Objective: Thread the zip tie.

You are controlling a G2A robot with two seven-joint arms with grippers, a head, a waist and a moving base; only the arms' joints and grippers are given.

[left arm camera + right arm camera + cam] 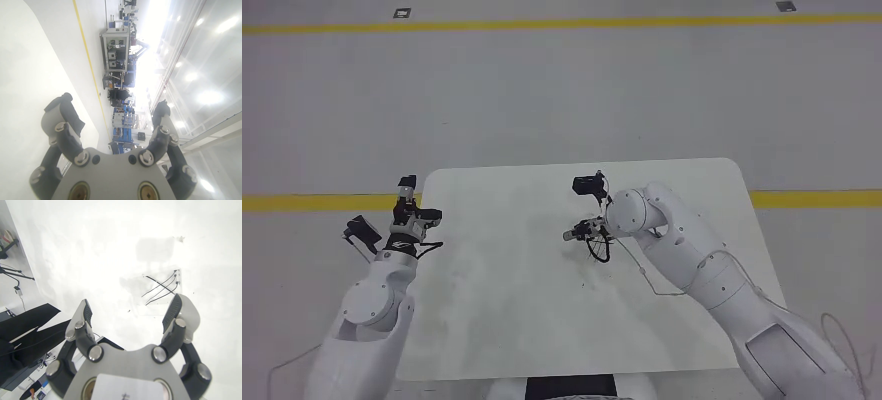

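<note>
Several black zip ties [162,285] lie crossed on a clear plastic sheet [160,308] on the white table [94,247]. My right gripper [130,303] hangs open above the table, just short of the ties, with nothing between its ribbed pads [173,309]. From above, the right gripper [575,235] sits near the table's middle. My left gripper [414,205] stands at the table's left edge; its own view shows the left gripper [114,100] open and empty, pointing past the table [22,56] toward the room.
A small pale scrap [181,238] and a dark speck [129,310] lie on the table near the ties. A yellow floor line [302,202] runs behind the table [502,330]. Black stands and cables [11,272] are beyond the table's edge.
</note>
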